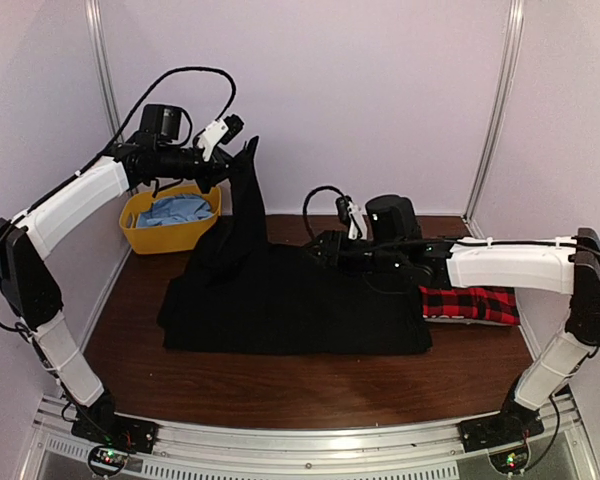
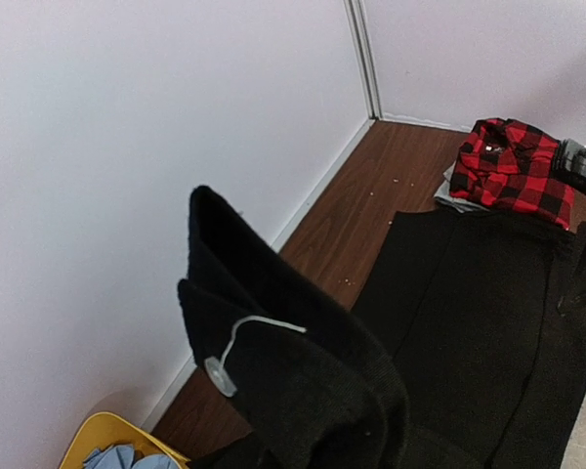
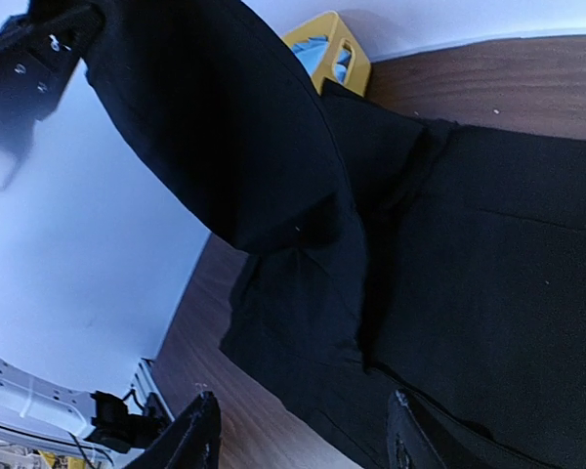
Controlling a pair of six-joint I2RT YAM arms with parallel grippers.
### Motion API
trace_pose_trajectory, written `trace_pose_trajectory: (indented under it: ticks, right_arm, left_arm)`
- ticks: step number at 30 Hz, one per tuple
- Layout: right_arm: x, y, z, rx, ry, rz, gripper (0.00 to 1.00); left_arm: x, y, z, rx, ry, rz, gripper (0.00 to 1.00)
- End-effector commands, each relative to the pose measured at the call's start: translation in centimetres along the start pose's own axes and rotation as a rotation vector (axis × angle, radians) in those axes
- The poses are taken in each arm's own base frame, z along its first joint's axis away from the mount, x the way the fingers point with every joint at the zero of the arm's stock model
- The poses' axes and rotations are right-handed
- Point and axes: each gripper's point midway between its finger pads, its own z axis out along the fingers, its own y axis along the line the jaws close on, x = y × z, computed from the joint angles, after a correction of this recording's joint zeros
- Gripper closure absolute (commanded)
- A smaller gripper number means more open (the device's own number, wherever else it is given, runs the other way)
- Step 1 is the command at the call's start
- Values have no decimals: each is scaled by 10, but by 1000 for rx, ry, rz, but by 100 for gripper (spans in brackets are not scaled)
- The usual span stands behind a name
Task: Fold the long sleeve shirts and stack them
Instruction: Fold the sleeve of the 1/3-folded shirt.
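Observation:
The black long sleeve shirt (image 1: 300,300) lies spread over the middle of the table. One part of it is drawn up into a tall peak at the back left, where my left gripper (image 1: 242,150) is shut on the cloth. In the left wrist view the bunched black cloth (image 2: 303,391) hides the fingers; a small button on a white thread (image 2: 218,376) shows on it. My right gripper (image 3: 303,445) hovers open just above the shirt's back edge, nothing between its fingers. The red-and-black plaid shirt (image 1: 470,303) lies folded at the right.
A yellow bin (image 1: 170,222) holding blue cloth stands at the back left, under the left arm. White walls close off the back and both sides. Bare wood table (image 1: 280,385) shows in front of the black shirt.

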Motion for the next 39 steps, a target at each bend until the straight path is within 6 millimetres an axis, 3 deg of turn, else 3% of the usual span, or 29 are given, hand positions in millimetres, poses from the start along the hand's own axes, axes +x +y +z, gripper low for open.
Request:
trace_pose_trajectory:
  ticks: [1, 7, 9, 19, 24, 39]
  right_arm:
    - [18, -32, -15, 126, 42, -91, 41]
    - [38, -54, -21, 181, 84, -93, 41]
    - [41, -57, -22, 182, 90, -92, 41]
    - [60, -87, -26, 283, 139, -112, 41]
    - [66, -93, -27, 295, 147, -110, 41]
    - [83, -105, -26, 297, 178, -83, 40]
  left_arm:
    - [-7, -10, -3, 87, -54, 101, 100]
    - [-10, -42, -12, 238, -135, 187, 100]
    - [-13, -44, -16, 242, -146, 218, 100]
    - [-14, -24, -10, 160, -118, 287, 100]
    - [-17, -12, -16, 142, -147, 286, 100]
    - [0, -74, -31, 441, -258, 336, 84]
